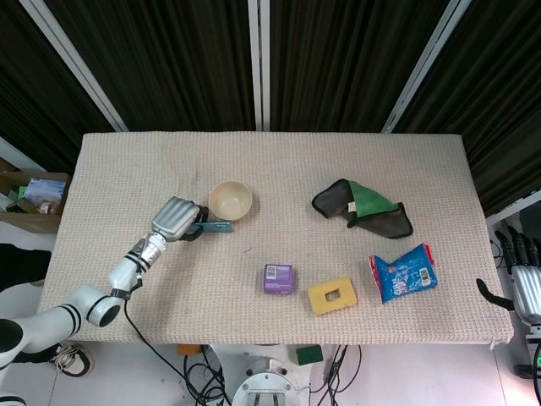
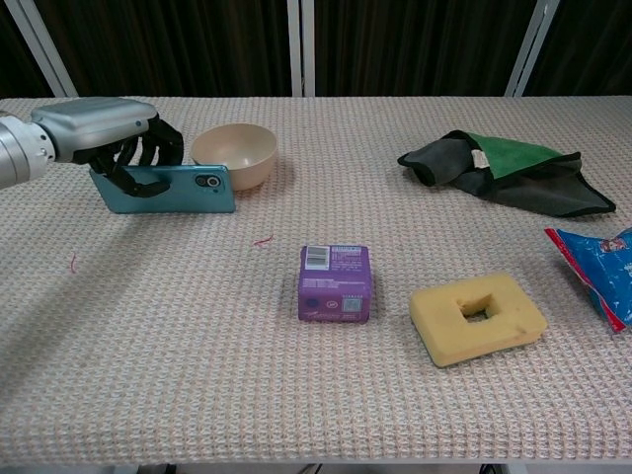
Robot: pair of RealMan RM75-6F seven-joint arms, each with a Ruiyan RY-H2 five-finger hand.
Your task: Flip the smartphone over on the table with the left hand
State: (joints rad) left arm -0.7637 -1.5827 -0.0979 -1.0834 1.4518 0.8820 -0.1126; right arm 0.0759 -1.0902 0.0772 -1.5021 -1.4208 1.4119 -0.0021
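Note:
A teal smartphone [image 2: 170, 190] stands on its long edge on the table, its back with the camera lens facing the chest view. My left hand [image 2: 111, 136] grips it from above, fingers [image 2: 148, 153] curled over its top edge. From the head view the smartphone [image 1: 215, 227] shows as a thin strip beside the left hand [image 1: 176, 219], just in front of the bowl. My right hand [image 1: 522, 279] hangs off the table's right edge, fingers apart, holding nothing.
A beige bowl [image 2: 234, 155] sits right behind the phone. A purple box [image 2: 335, 282], a yellow sponge [image 2: 477, 316], a blue snack bag [image 2: 598, 269] and a dark green cloth [image 2: 504, 170] lie to the right on the woven table mat [image 2: 197, 336].

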